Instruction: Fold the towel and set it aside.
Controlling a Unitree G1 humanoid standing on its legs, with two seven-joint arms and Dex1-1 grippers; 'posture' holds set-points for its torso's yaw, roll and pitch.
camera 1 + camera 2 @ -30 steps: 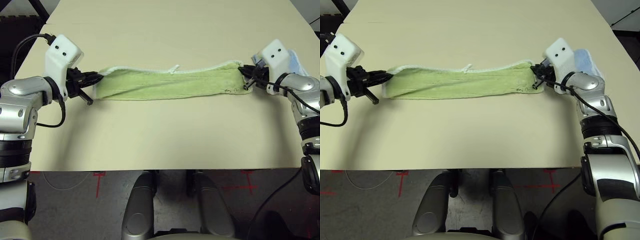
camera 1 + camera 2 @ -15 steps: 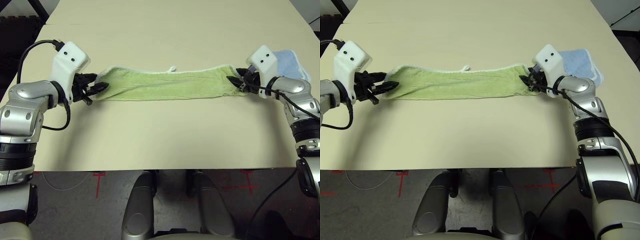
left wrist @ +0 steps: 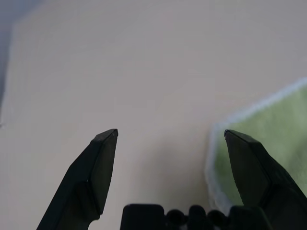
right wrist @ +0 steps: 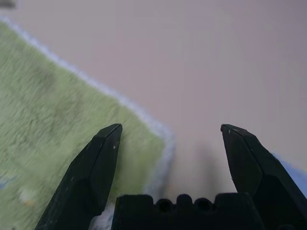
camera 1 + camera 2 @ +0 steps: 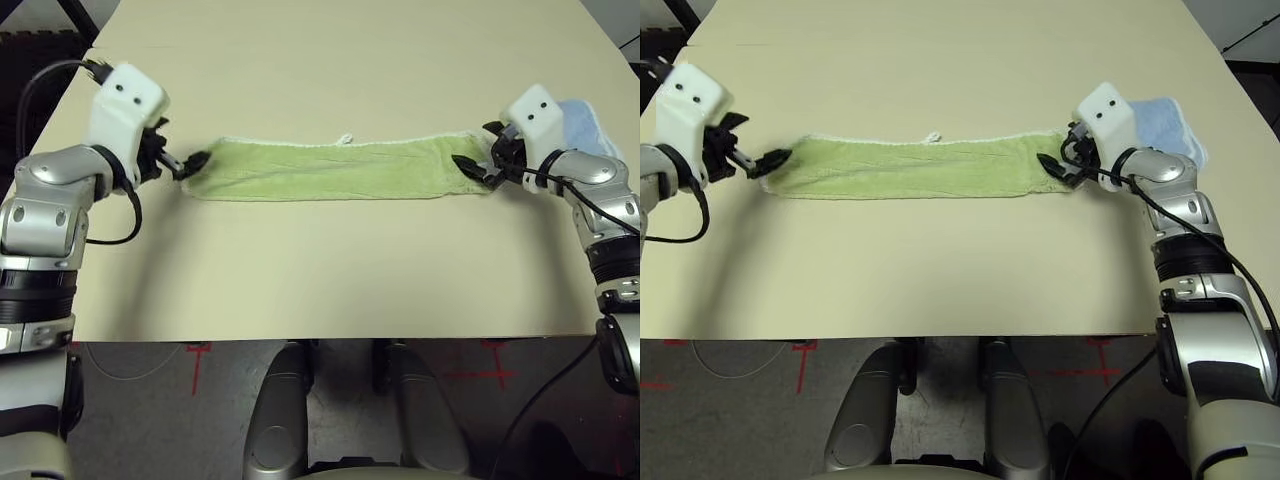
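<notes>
Towel (image 5: 330, 168) lies flat as a long folded strip across the bench (image 5: 320, 270) (white edging along its far side). Left tool (image 5: 183, 163) and right tool (image 5: 478, 163) sit at its ends, jaws spread, holding nothing.

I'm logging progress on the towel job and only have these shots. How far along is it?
Done: the towel lies on the table as a long, narrow band, apparently folded once lengthwise. In hand: nothing; the left gripper and right gripper sit open at its two ends. Left: likely folding the band across its length, then setting it aside, perhaps near the blue towel.
</notes>
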